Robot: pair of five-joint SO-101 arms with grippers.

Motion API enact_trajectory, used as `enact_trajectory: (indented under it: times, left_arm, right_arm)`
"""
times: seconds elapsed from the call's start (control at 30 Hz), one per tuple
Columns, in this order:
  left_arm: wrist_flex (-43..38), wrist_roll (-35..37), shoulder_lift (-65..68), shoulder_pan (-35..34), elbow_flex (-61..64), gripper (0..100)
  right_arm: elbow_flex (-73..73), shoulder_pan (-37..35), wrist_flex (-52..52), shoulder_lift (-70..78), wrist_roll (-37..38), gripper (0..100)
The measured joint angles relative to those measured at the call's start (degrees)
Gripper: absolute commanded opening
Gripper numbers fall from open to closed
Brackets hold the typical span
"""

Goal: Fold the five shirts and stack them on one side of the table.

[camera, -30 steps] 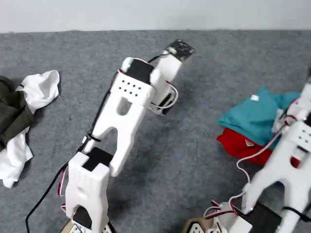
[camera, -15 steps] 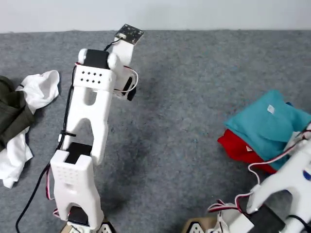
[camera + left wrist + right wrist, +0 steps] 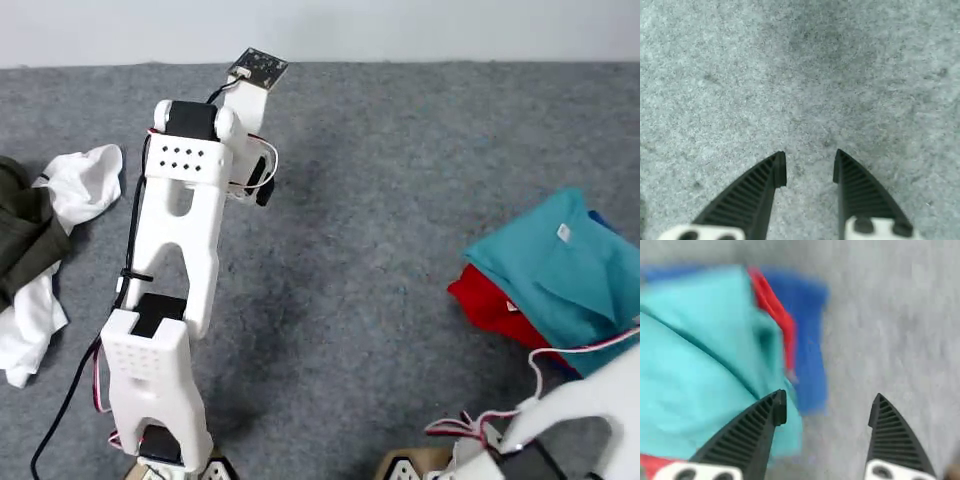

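It looked like a robotics lab: a grey felt-covered table [image 3: 400, 220] met a bare white wall [image 3: 420, 30] at its far edge, and white arms [image 3: 185, 250] trailed exposed wiring [image 3: 465, 428].

Here's the table [image 3: 400, 250], covered edge to edge in a mottled grey, felt-like fabric; along the table's far edge runs a plain pale wall [image 3: 420, 30]; the light is soft and even, with faint blurred shadows on the grey.

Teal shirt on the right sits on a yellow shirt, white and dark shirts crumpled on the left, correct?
Not yellow: the high view shows the teal shirt on a red shirt. The white shirt and dark shirt are crumpled on the left.
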Motion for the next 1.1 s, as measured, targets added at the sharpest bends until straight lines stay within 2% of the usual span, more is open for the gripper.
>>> enact_trajectory:
  times: [0.1, 0.23, 0.37, 0.67, 1.1]
  left_arm:
    - [0.00, 0.00, 0.00, 0.00, 0.00, 16]
    - [0.00, 0.00, 0.00, 0.00, 0.00, 16]
    - [0.00, 0.00, 0.00, 0.00, 0.00, 16]
    - [0.00, 0.00, 0.00, 0.00, 0.00, 16]
    - [0.00, 0.00, 0.00, 0.00, 0.00, 16]
  right_arm:
    - [-1.49, -7.74, -3.16, -1.76, 0.79, 25.7]
    - [-0.62, -20.13, -4.31, -2.20, 4.48, 15.8]
    - [2.90, -26.55, -7.38, -1.58, 6.59, 10.7]
    - [6.95, -28.22, -9.05, 3.52, 7.21, 16.8]
    - [6.95, -28.22, -14.86, 15.56, 7.21, 16.0]
